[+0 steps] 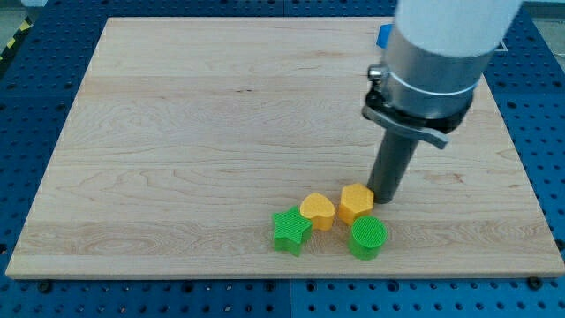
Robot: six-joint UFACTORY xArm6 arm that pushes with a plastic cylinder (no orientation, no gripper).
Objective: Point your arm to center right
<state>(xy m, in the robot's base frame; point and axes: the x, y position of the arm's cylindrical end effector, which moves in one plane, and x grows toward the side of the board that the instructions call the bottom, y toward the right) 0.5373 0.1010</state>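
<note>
My tip [385, 200] rests on the wooden board [194, 132] at the view's lower right of centre. It stands just right of the yellow hexagonal block [356, 202], touching or nearly touching it. A yellow heart block [318, 210] lies left of that one. A green star block [290, 230] sits at the lower left of the cluster. A green round block [367, 238] sits below the yellow hexagonal block. The arm's grey and white body [433, 62] rises from the tip toward the view's top right.
A small blue block [385, 35] shows at the board's top right, partly hidden behind the arm. A blue perforated surface [26, 115] surrounds the board on all sides.
</note>
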